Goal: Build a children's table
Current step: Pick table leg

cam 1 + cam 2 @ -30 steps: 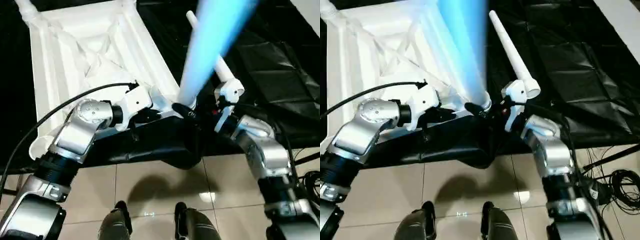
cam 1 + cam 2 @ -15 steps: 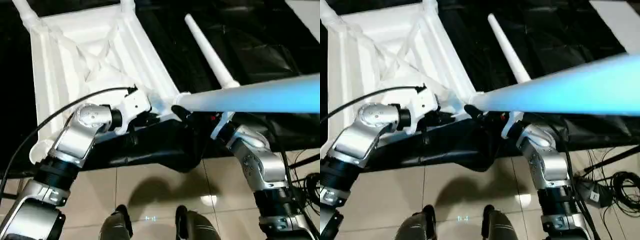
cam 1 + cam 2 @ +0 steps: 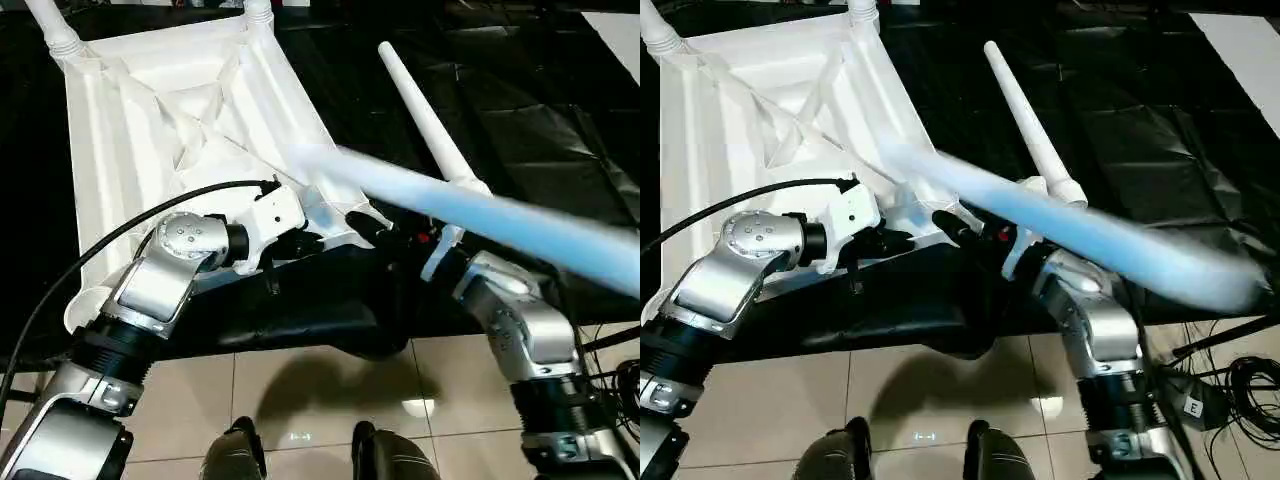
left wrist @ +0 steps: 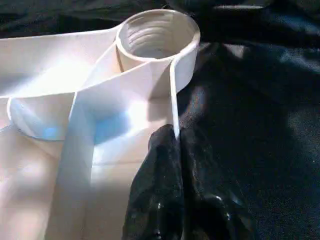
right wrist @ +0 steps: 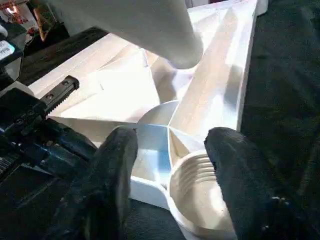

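The large white ribbed plastic tabletop (image 3: 170,110) lies underside-up on black sheeting, near corner socket (image 4: 157,35) empty, left gripper (image 4: 175,145) pinching its rim, right gripper (image 5: 172,150) spread above, one white tubular leg (image 3: 425,125) loose beside.

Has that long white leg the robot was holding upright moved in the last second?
Yes. The leg stood nearly upright over the tabletop's near corner socket; now it has swung down, lying low across to the robot's right, one end over the tabletop.
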Tool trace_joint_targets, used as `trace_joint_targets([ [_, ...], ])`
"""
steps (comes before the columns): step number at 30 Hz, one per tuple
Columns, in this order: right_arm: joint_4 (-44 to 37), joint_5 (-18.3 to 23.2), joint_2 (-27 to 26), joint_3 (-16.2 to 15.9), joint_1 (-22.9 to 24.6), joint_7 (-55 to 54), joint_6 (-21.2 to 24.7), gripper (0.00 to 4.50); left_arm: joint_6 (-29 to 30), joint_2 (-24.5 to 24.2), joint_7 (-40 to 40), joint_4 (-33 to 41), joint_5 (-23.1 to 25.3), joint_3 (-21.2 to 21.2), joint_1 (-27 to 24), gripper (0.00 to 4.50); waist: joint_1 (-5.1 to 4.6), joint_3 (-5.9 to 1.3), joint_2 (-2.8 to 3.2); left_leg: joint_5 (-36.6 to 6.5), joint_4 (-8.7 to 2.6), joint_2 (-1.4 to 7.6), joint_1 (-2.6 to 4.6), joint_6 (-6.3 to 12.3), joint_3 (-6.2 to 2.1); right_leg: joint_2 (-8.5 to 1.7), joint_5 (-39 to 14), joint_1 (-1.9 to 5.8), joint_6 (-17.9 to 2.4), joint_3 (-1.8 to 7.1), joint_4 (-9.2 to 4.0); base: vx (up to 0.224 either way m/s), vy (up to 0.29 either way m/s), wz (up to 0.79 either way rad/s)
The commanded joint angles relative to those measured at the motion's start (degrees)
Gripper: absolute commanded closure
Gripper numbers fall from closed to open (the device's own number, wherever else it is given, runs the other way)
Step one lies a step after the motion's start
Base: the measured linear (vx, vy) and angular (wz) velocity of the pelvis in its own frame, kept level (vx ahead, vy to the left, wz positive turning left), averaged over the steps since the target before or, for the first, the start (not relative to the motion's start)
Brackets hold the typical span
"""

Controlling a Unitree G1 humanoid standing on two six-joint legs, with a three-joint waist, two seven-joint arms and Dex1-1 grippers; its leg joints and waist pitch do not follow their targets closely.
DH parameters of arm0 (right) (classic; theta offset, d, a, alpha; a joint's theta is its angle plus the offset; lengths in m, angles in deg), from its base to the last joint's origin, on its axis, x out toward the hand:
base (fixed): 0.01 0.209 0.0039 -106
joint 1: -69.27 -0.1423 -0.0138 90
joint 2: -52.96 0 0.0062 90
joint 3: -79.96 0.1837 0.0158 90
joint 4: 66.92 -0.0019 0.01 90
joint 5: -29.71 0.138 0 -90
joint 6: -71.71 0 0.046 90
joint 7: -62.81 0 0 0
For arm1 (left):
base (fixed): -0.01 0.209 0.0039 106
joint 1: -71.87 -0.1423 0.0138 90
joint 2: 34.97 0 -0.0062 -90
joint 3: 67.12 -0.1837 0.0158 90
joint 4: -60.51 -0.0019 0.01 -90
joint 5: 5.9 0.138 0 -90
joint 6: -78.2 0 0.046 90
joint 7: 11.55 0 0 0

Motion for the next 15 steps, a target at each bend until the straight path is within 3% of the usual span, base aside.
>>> trace_joint_targets([
  [1,-1.4,0.7,-0.1,0.2,0.1,-0.5,1.1,2.32,0.3,-0.8,0.7,-0.8,0.6,0.1,-1.5,4.5,0.5,-6.87,-0.14,-5.6,-1.9,-0.84,0.61,9.41,0.35,-1.33,-6.5,6.73,-17.8,1.9,-2.13,0.0,0.0,0.0],
  [8,-2.1,0.6,-2.4,1.0,1.0,-4.6,2.1,2.7,0.2,-1.2,1.2,-1.2,0.8,0.4,-1.7,4.5,0.5,-6.71,0.01,-5.0,-2.06,-0.73,0.93,8.25,0.21,-1.33,-7.8,6.84,-16.9,1.86,-2.3,0.0,0.0,0.0],
  [10,-2.5,0.5,-3.4,1.2,1.5,-6.4,2.1,2.7,0.0,-1.3,1.2,-1.5,0.8,0.5,-1.6,4.5,0.56,-7.35,0.34,-3.1,-1.96,-0.76,1.19,8.68,0.14,-1.14,-4.0,6.89,-17.5,1.8,-1.62,0.0,0.0,0.0],
  [15,-4.5,1.5,-4.2,2.7,2.5,-8.6,3.0,2.7,-0.2,-1.9,1.2,-1.7,0.7,0.8,-1.5,4.5,0.74,-7.7,0.33,-3.6,-1.85,-0.91,1.1,8.72,0.15,-1.12,-2.4,7.31,-18.2,1.82,-1.5,0.0,0.0,0.0],
])
